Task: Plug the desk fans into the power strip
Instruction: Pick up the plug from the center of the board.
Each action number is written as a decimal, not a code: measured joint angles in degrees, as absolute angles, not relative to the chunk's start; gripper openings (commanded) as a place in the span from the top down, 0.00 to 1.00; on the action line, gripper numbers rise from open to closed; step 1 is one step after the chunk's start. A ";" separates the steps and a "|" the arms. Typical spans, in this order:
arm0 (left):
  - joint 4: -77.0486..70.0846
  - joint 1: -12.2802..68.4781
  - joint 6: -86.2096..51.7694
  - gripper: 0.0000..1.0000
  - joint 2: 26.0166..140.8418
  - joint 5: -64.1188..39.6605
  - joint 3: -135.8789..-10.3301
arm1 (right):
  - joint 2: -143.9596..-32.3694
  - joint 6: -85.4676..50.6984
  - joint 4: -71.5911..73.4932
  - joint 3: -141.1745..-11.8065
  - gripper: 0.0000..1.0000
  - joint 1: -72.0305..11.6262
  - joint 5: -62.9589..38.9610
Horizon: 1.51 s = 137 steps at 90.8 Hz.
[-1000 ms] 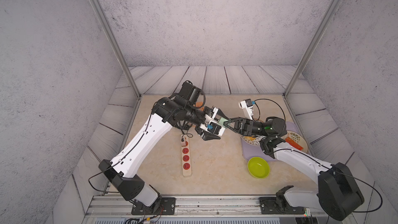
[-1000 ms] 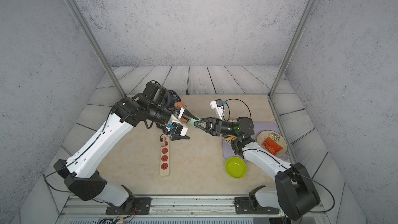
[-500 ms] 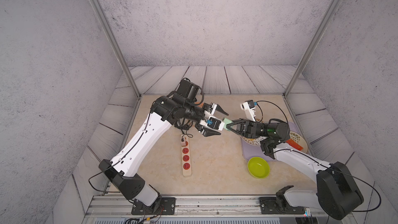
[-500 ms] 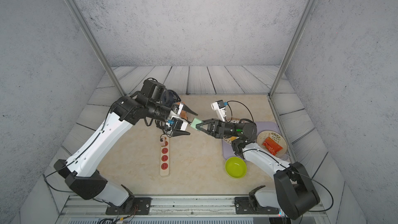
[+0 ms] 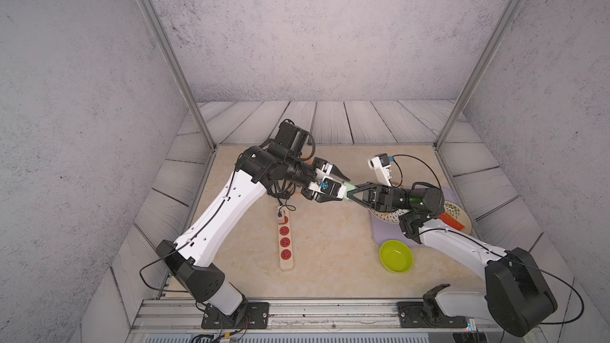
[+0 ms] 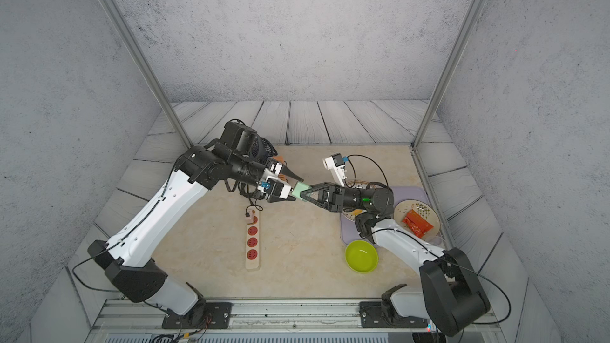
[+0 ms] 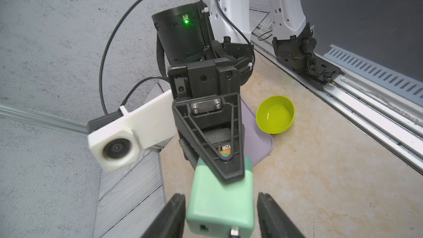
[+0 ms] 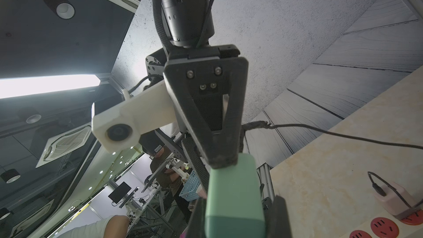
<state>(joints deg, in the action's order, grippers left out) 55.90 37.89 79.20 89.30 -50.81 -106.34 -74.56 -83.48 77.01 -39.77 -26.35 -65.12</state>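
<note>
Left hand (image 7: 220,196) has narrowed around the green adapter (image 7: 219,209), perhaps touching; right hand (image 6: 305,194) clamps it.

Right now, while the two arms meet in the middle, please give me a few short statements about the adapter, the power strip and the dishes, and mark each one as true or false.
1. The right gripper is shut on the mint-green adapter. True.
2. All four sockets of the power strip are free. False: a white plug with a black cord fills one end socket.
3. The red packet lies in the green bowl. False: the green bowl is empty, and the red packet lies on a plate.
4. The mint-green adapter hangs in the air, away from the power strip. True.
</note>
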 measured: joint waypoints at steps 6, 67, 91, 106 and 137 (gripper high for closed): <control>55.90 37.89 79.33 0.44 89.32 -50.81 -106.34 | -74.56 -83.59 77.01 -39.79 1.00 -26.35 -65.28; 56.75 38.06 81.67 0.43 90.37 -50.87 -106.34 | -74.56 -84.16 77.03 -40.01 1.00 -26.35 -65.93; 56.84 38.37 82.04 0.46 90.59 -51.24 -106.34 | -74.56 -84.25 77.03 -40.01 1.00 -26.35 -66.02; 56.95 38.39 82.08 0.54 90.80 -51.66 -106.37 | -74.61 -84.25 77.01 -40.01 1.00 -26.35 -66.26; 57.80 38.50 82.13 0.83 91.15 -51.94 -107.24 | -74.70 -84.27 77.10 -40.10 0.70 -26.35 -66.87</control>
<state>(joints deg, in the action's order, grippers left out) 57.80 38.50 82.13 91.15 -51.94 -107.24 -74.70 -84.27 77.10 -40.10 -26.35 -66.87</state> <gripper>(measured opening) 0.465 0.199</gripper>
